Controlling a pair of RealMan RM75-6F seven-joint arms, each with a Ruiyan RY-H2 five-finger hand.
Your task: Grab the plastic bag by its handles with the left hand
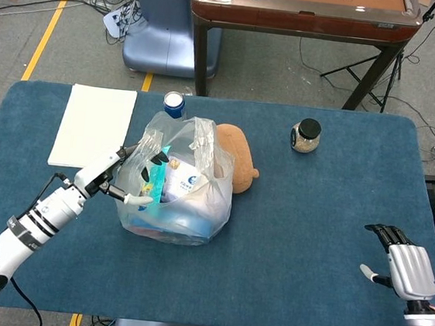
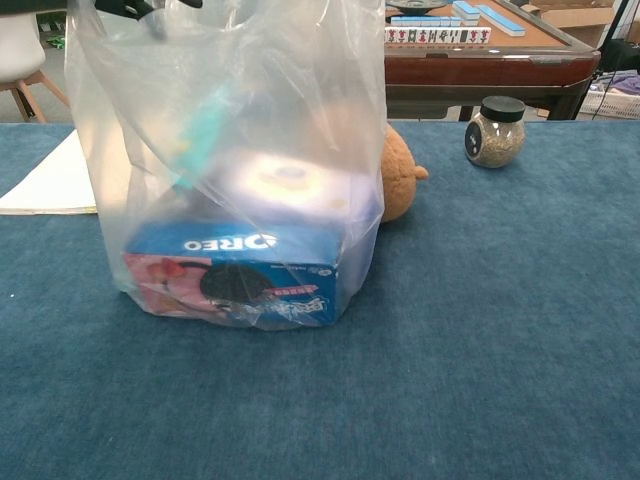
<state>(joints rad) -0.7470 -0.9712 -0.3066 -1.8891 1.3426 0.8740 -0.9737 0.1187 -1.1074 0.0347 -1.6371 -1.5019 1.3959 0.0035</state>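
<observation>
Head view, looking down on a blue-covered bench [image 1: 310,243]. Left of centre, a clear plastic bag [image 1: 182,206], upright and full, mouth open at the top. Inside, a blue Oreo box [image 2: 235,270] flat at the bottom, a teal packet [image 2: 200,135] leaning above it. At the bag's left side, the left hand [image 1: 126,177], fingers spread, dark fingertips against the upper edge of the bag near a handle; no handle closed in its grasp. Just behind the bag and touching it, a brown plush toy [image 1: 237,157]. Beyond the bag's back edge, a blue-capped bottle [image 1: 174,104]. Further left, a white sheet [image 1: 93,125] lying flat. Well to the right, a small jar [image 1: 306,136] with a black lid, standing alone. Near the bench's front right corner, the right hand [image 1: 405,264], fingers apart, holding nothing.

Chest view: bag filling the left half, dark fingertips [image 2: 130,8] at its top edge.
</observation>
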